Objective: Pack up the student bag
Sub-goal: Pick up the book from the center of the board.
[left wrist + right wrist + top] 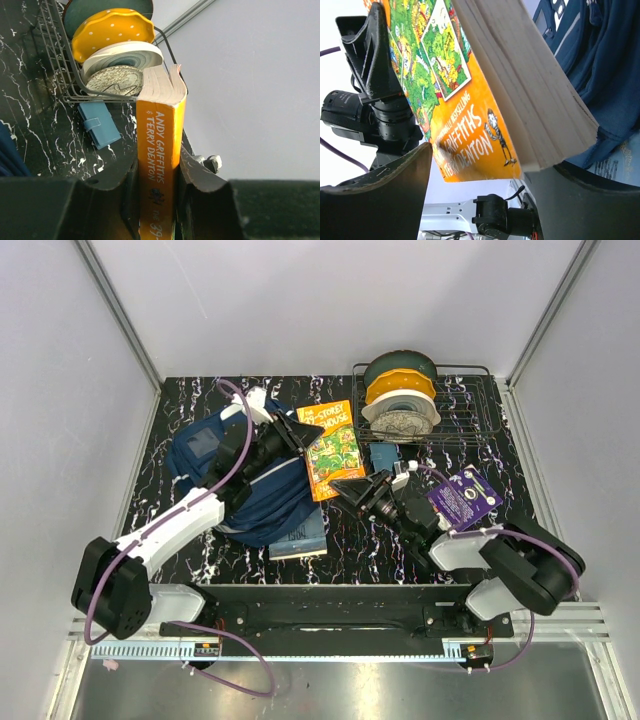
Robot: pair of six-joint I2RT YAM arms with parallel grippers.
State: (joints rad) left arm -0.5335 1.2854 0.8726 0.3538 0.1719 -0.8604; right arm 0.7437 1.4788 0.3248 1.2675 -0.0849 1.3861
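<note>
The student bag (250, 495), navy with white trim, lies on the left half of the black marbled table and shows as blue folds (600, 65) in the right wrist view. My left gripper (297, 435) is shut on the spine of an orange paperback (332, 447), which it holds above the table just right of the bag. In the left wrist view both jaws press on the orange spine (157, 135) at my left gripper (156, 175). My right gripper (352, 487) stands open at the book's near edge. The paperback's lower corner (470, 125) hangs between the right gripper's (482, 160) spread fingers.
A wire dish rack (470, 425) with four upright plates stands at the back right, also visible as a wire rack (55, 50) in the left wrist view. A blue wallet (382, 455) lies in front of it. A purple packet (462, 498) sits at the right. A grey-blue book (300, 535) lies by the bag's near edge.
</note>
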